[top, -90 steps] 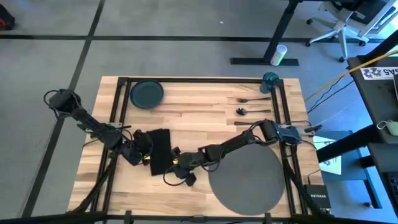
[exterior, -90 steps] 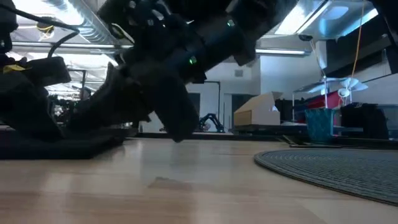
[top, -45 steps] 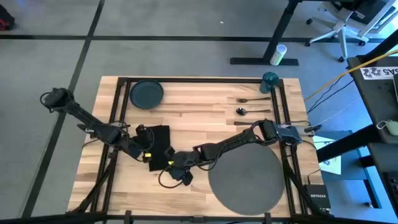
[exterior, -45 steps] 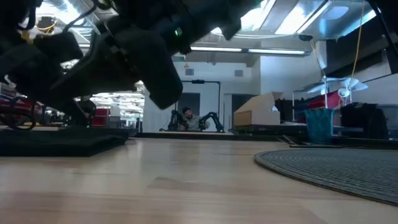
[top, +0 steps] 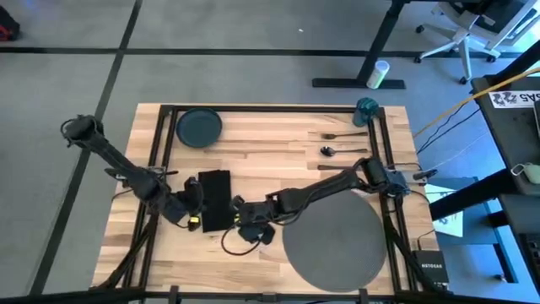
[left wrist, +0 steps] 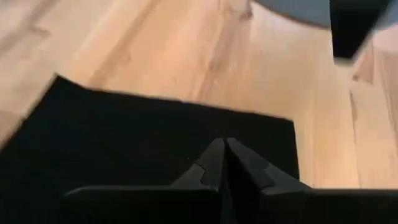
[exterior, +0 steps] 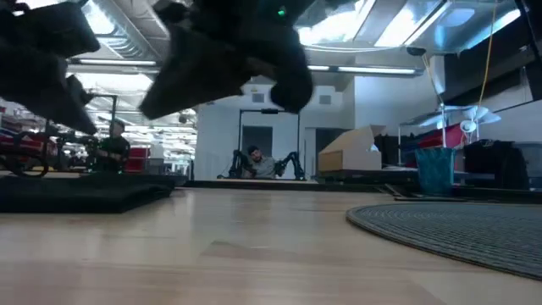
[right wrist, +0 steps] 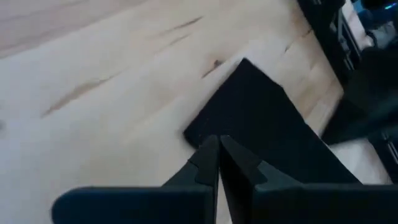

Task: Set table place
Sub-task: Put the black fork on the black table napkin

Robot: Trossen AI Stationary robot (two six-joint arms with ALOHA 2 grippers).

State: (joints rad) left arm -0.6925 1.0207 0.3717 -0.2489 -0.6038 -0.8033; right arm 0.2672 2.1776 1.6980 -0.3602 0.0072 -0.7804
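Your blue-grey plate sits bare at the far left of the tabletop, and the teal cup stands at the far right corner; you can't see into it from above. The fork, spoon and knife lie in a row near the right rail, apart from one another. The round grey placemat lies at the near right with nothing on its surface, though your right arm crosses over its upper edge. The black napkin lies flat left of centre, between your two grippers. Your left gripper sits low at the napkin's left edge, its fingers pressed together over the cloth. Your right gripper is just off the napkin's near right corner, fingers likewise closed with nothing between them.
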